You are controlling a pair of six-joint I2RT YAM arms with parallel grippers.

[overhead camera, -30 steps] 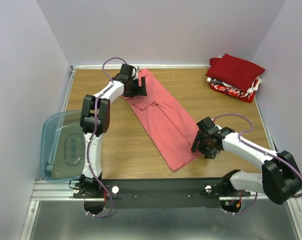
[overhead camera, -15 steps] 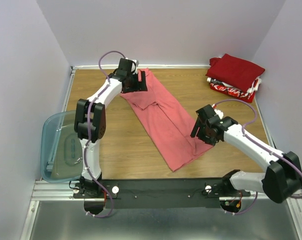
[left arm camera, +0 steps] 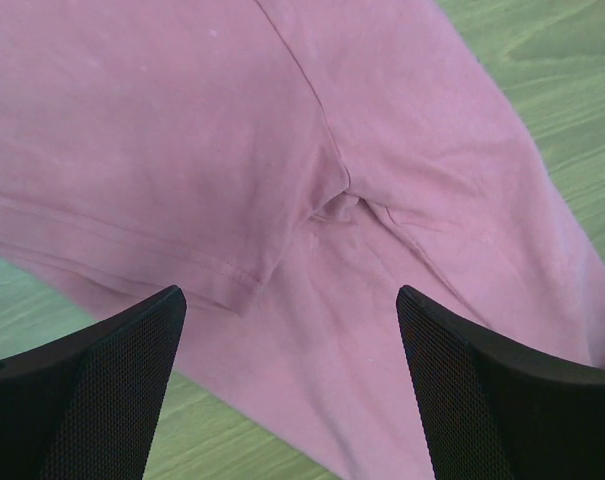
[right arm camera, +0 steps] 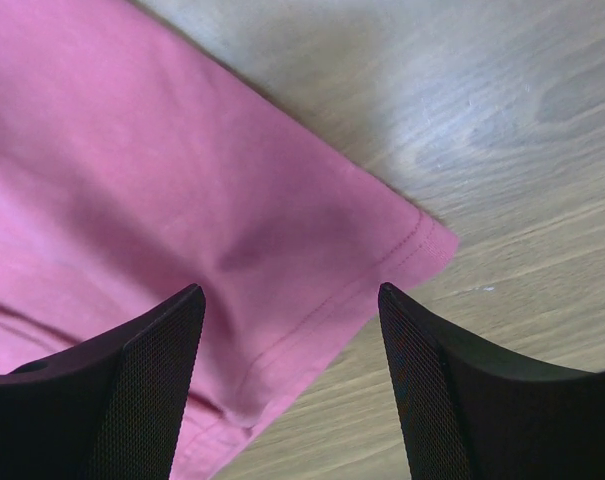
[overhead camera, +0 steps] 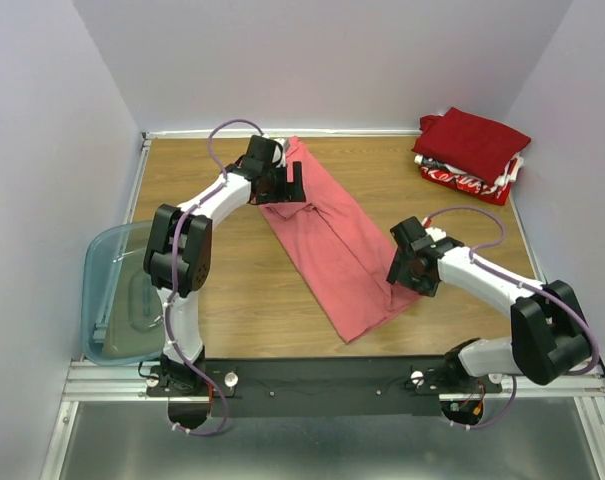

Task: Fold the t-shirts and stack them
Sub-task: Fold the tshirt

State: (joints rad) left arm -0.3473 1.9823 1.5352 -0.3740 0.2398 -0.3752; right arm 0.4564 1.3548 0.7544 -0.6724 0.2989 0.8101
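Note:
The salmon-pink t-shirt (overhead camera: 332, 240) lies folded lengthwise in a long diagonal strip on the wooden table (overhead camera: 242, 300). My left gripper (overhead camera: 282, 185) is open above its far end, near a sleeve seam (left arm camera: 337, 200). My right gripper (overhead camera: 407, 265) is open above the shirt's near right hem corner (right arm camera: 422, 245). Neither holds cloth. A folded dark red shirt (overhead camera: 477, 140) lies on a folded red shirt with white print (overhead camera: 462, 180) at the far right corner.
A translucent blue-grey plastic bin (overhead camera: 127, 295) stands on the table at its left edge beside the left arm. White walls close in the table on three sides. A black rail (overhead camera: 322, 385) runs along the near edge.
My left gripper has shifted right and toward me over the shirt's far end. My right gripper has moved away from me, over the hem corner. The shirt has barely shifted.

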